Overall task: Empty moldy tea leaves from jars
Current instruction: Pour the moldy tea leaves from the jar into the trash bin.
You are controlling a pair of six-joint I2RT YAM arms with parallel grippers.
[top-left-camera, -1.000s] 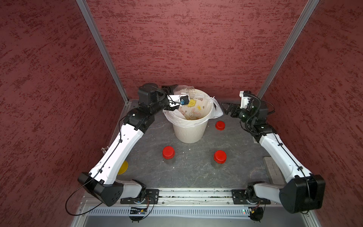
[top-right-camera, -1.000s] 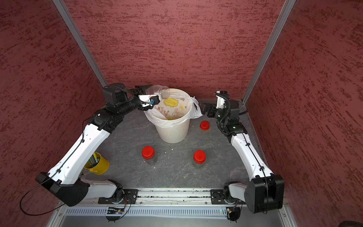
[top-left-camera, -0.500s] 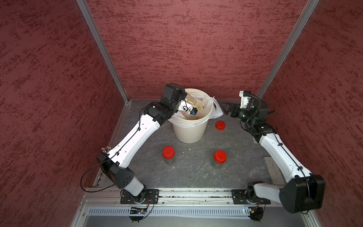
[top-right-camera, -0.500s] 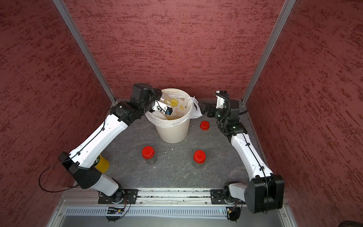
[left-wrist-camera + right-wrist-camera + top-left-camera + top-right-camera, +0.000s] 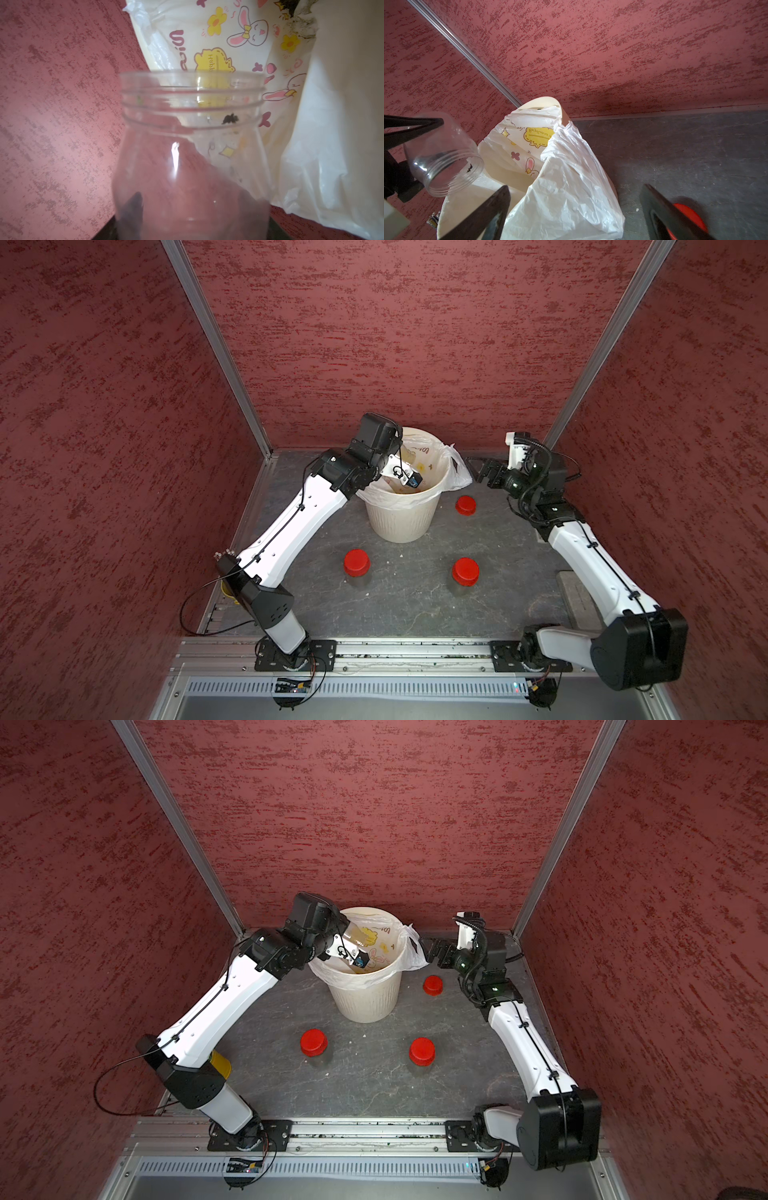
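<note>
Left gripper (image 5: 353,947) clamps 1 uncapped clear cylindrical jar (image 5: 444,153), tilted mouth-down over the cream ribbed bin (image 5: 399,522), nearly empty, 1 dark tea-leaf fleck (image 5: 230,118) at its threaded neck; right gripper (image 5: 485,477) gapes nearby.

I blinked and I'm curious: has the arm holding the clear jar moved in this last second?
Yes. The left gripper with the jar turned and sank lower over the bin, tilting down.
</note>
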